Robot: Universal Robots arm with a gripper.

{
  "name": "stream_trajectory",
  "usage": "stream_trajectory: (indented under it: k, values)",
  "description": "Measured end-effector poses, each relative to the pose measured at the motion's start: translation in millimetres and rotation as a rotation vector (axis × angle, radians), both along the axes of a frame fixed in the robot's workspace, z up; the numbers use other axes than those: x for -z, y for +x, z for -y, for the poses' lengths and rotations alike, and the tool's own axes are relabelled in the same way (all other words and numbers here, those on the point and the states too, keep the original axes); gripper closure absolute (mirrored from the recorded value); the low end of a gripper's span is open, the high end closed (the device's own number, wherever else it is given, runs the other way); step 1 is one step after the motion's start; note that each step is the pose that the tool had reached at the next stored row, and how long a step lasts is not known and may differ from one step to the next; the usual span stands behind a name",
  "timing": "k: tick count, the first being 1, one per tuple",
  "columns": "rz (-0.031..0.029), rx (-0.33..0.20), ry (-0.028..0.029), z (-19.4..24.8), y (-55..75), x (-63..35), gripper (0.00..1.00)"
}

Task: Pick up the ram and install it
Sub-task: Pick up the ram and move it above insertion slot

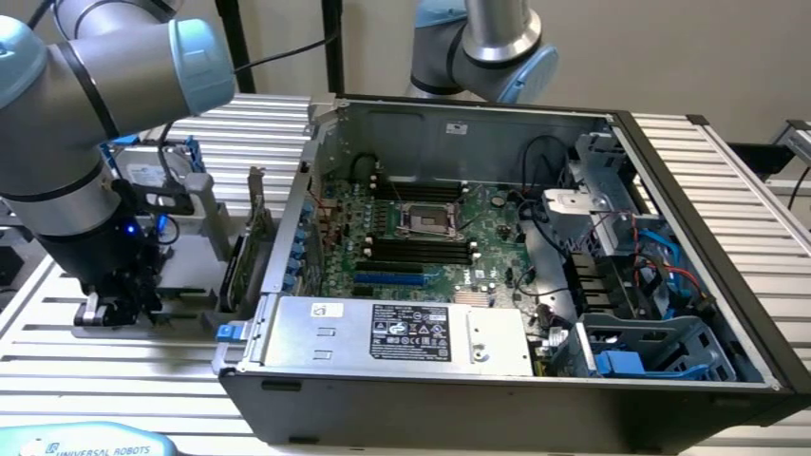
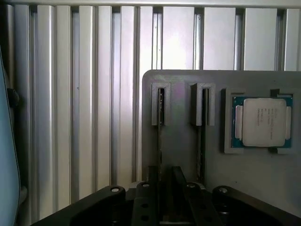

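Wrist view – gripper [image 2: 165,200] poised low over the grey holder [image 2: 181,146], lined up with the ram [image 2: 161,110].
Look at that alignment – the ram stands on edge in the holder's slot, the one farther from the processor chip [image 2: 261,121], and it lies directly beneath and ahead of the gripper, its long axis running straight away along the slot. From here it reads as a thin dark strip, edge-on, with none of its broad face showing; a second slot just beside it holds another dark sliver. Whether the gripper is apart or already clamped on the stick I cannot tell. Over on the exterior view, the arm hangs close down on the slatted bench [image 1: 254,123], at the exterior view's left of the open computer case [image 1: 457,119], well apart from the black motherboard slots [image 1: 412,252].
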State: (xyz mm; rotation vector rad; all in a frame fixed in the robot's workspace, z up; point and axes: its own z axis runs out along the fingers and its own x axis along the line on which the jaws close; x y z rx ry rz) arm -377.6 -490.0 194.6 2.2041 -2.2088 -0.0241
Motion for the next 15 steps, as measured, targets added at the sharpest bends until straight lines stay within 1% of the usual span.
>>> stream_trajectory:
  k: [3, 5, 6, 10, 11, 15]
  values:
    - [-0.0001, 0.011, -0.0001, 0.0, 0.4, 0.2, 0.73]
    - [-0.0003, 0.014, -0.0002, 0.1, 0.5, 0.1, 0.75]
    - [-0.0002, 0.014, -0.0002, 0.1, 0.5, 0.1, 0.82]
    - [-0.0001, 0.014, -0.0004, 0.1, 0.5, 0.1, 0.82]
    - [-0.0002, 0.014, -0.0002, 0.0, 0.5, 0.2, 0.84]
    - [-0.0002, 0.014, -0.0002, 0.0, 0.5, 0.2, 0.86]
